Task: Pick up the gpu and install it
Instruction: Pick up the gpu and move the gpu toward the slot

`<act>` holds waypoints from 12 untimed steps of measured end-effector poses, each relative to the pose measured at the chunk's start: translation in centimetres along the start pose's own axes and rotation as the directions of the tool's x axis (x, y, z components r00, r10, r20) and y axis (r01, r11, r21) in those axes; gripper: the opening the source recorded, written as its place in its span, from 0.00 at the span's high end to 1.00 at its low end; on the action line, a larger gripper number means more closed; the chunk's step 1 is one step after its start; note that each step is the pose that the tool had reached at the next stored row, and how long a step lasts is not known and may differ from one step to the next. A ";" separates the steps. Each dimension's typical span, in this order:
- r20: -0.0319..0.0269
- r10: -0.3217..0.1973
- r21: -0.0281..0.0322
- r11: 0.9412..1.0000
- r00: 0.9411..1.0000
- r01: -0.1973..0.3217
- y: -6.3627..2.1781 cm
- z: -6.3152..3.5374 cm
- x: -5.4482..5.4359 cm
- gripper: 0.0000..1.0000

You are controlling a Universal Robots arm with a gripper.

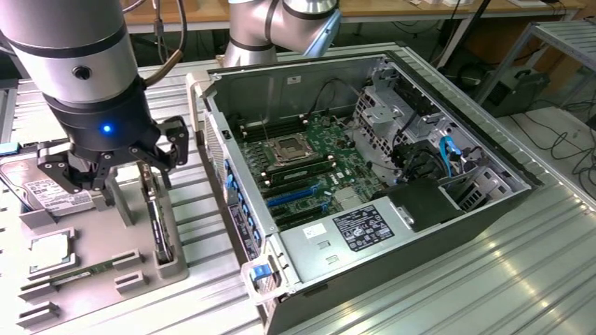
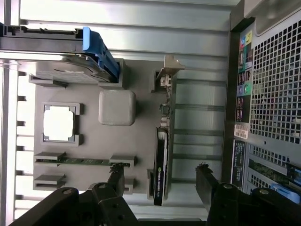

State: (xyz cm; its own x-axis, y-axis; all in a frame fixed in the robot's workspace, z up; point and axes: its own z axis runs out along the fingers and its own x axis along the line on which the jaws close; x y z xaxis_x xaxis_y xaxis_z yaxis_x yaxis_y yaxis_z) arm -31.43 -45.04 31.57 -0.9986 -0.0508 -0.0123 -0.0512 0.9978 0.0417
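Got the gripper [image 1: 116, 174] parked right above the grey holder tray [image 1: 98, 296], on the exterior view's left of the open PC case [image 1: 419, 258]. Spread wide apart, clamped on nothing. Through the wrist view, can spot both fingertips [image 2: 116, 174] straddling the gpu [image 2: 161, 155], one on each side, with air between pads and card. So: lined up for a grab, not gripping yet, as far as can be judged.

Found the gpu standing on its long edge in a slot of that tray, silver bracket [image 2: 169, 70] at one end. Probably stood up like that on purpose: leaves both flat faces free for a pinch, and keeps the card in roughly the attitude needed for a motherboard [image 1: 298, 167] slot. Same logic for the neighbours, each in its own pocket to stop any sliding: hard drive [image 1: 47, 192], processor chip [image 1: 51, 251], memory stick [image 1: 84, 273].

Reading-wise, not much luck. Can make out a green-and-white mark on the gpu's upper edge, too small to read. White label on the hard drive, black and white stickers on the power supply [image 1: 363, 230], a barcode sticker [image 2: 241, 132] on the case's back, all illegible. No brand to report.
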 end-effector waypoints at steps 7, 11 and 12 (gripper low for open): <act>0.000 0.000 0.000 1.000 1.000 0.000 -0.02 0.35 0.0 0.28; 0.000 0.000 0.000 1.000 1.000 0.000 -0.03 0.57 0.0 0.28; 0.000 0.000 0.000 1.000 1.000 0.000 -0.03 0.62 0.0 0.28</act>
State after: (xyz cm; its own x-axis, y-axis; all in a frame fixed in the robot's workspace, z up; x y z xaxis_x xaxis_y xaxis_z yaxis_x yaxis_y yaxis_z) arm -31.43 -45.04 30.94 -0.9986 -0.0508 -0.0122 -0.0512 0.9978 0.0417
